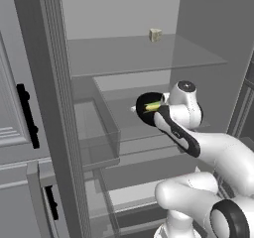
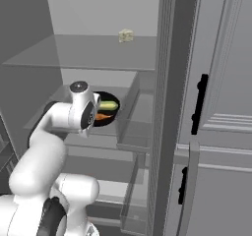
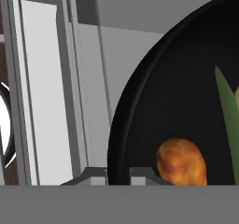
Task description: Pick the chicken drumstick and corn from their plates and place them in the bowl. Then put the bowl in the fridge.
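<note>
The glossy black bowl (image 2: 109, 113) is pinched at its rim by the two-finger gripper (image 3: 117, 174), whose tips are cut off; the yellow corn cob (image 2: 109, 105) and orange-brown drumstick (image 3: 181, 162) lie partly hidden inside.

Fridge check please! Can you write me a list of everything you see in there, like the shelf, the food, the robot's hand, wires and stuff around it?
Surface: glass shelf inside the open fridge, under the bowl.
Job's things: black bowl holds the chicken drumstick and the corn.
Clutter: small pale cube on the upper glass shelf.
Grippers: gripper shut on the bowl's rim.
Cables: nothing seen.
Surroundings: grey fridge door with dark handle; clear door bins.
</note>
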You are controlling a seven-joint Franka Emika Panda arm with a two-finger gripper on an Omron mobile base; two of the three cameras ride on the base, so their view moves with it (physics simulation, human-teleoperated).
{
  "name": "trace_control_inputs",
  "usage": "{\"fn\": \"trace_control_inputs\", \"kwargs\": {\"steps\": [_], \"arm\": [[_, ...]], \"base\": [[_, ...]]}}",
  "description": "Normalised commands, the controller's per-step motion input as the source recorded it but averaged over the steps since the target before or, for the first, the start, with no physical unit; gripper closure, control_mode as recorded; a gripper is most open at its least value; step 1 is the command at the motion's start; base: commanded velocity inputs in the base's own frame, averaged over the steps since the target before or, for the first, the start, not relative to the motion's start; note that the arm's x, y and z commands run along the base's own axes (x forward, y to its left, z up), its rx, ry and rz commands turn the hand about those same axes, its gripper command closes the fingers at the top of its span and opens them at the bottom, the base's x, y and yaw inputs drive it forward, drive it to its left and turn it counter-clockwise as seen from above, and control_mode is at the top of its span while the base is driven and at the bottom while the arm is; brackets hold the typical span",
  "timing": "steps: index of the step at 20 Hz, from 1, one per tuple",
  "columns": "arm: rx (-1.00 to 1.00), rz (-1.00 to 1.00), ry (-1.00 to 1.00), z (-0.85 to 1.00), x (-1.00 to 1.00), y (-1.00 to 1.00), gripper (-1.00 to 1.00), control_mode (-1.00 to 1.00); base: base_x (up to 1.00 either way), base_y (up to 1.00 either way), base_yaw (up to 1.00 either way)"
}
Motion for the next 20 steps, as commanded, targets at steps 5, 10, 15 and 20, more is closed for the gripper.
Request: {"fn": "trace_control_inputs", "kwargs": {"steps": [5, 10, 15, 20], "arm": [[0.0, -0.06, 0.04, -0.28, 0.19, -0.21, 1.0, -1.0], [0.0, -0.05, 0.01, -0.09, 0.01, -0.12, 1.0, -1.0], [0.0, -0.02, 0.0, -0.1, 0.09, -0.13, 1.0, -1.0], [0.0, -0.01, 0.0, -0.13, 0.41, -0.08, 1.0, -1.0]], "base": [[0.0, 0.0, 0.0], [0.0, 0.0, 0.0], [0.0, 0.0, 0.0], [0.0, 0.0, 0.0]]}}
